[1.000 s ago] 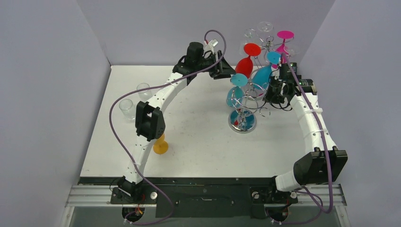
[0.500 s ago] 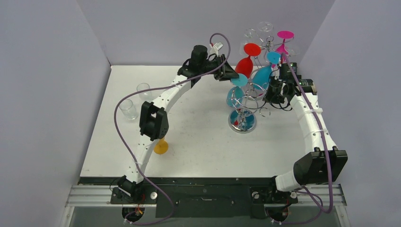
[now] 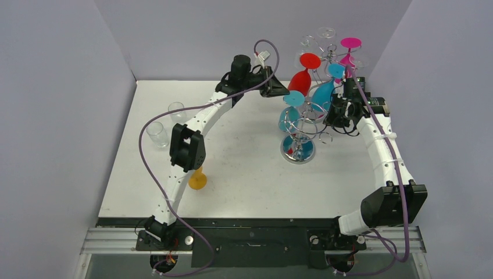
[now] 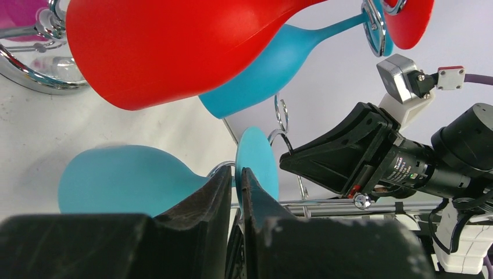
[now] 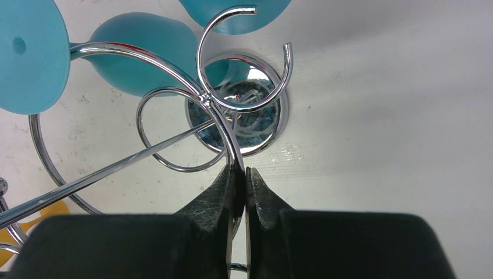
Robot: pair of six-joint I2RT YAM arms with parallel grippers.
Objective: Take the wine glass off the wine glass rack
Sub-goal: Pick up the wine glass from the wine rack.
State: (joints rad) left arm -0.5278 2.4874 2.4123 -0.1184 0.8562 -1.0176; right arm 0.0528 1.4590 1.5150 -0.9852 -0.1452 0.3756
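The chrome wine glass rack (image 3: 307, 113) stands at the back right on a round base (image 3: 297, 150), with red (image 3: 301, 80), blue, pink and clear glasses hanging from it. My left gripper (image 3: 283, 91) reaches in from the left. In the left wrist view it (image 4: 234, 172) is shut on the edge of the low-hanging blue wine glass's flat round foot (image 4: 256, 165). The red glass (image 4: 174, 52) hangs just above. My right gripper (image 3: 337, 113) is shut on a chrome wire arm of the rack (image 5: 224, 125), its fingertips (image 5: 239, 171) pinching the wire.
Two clear tumblers (image 3: 176, 110) (image 3: 156, 133) stand at the left of the table. An orange glass (image 3: 197, 179) sits near the left arm's elbow, partly hidden by it. Walls close in on three sides. A second blue glass (image 4: 261, 75) hangs behind the red one.
My left gripper has closed from open onto the edge of the blue glass's foot, with the wrist shifting slightly at the rack. The right arm has not moved.
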